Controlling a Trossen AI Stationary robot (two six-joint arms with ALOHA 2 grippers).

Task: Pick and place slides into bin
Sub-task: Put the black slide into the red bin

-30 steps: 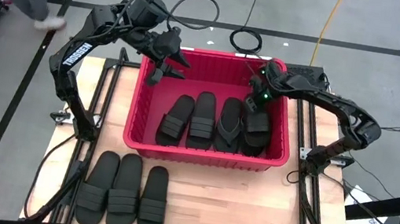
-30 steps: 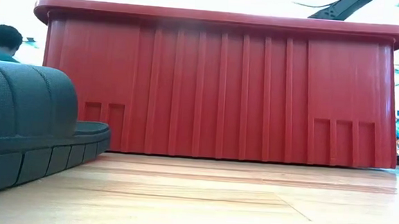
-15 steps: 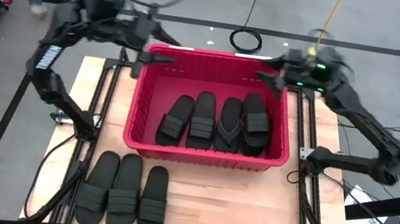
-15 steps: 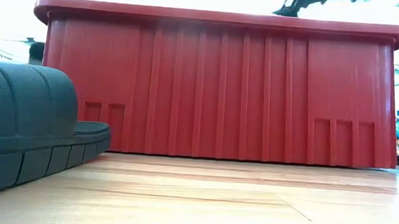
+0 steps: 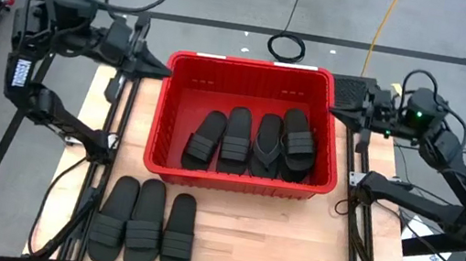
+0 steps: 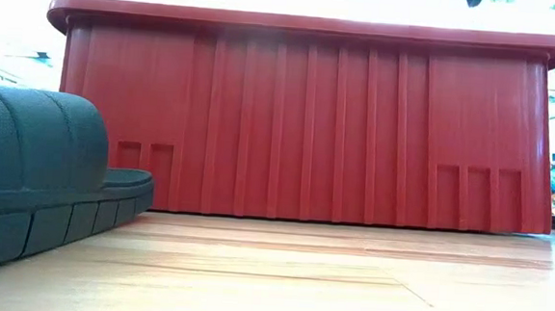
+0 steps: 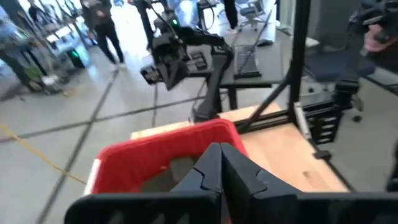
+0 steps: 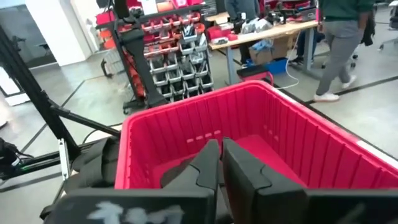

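Observation:
The red bin stands at the table's far middle, with several black slides lying side by side on its floor. Three more slides lie sole-down on the wood near the front left; one of them fills the low view's left before the bin's wall. My left gripper hovers shut and roughly level just outside the bin's far left corner, shown also in its wrist view. My right gripper hovers shut outside the bin's right rim, pointing at the bin. Neither holds anything.
Black frame rails run along both sides of the table. Bare wood lies in front of the bin at the right. A coiled cable lies on the floor beyond the table. People walk in the room behind.
Both grippers have risen and drawn back, the left toward the table's left edge, the right off the rightmost slide toward the right edge, tipping up to about level. Both have shut empty. The slides in the bin stay where they lay.

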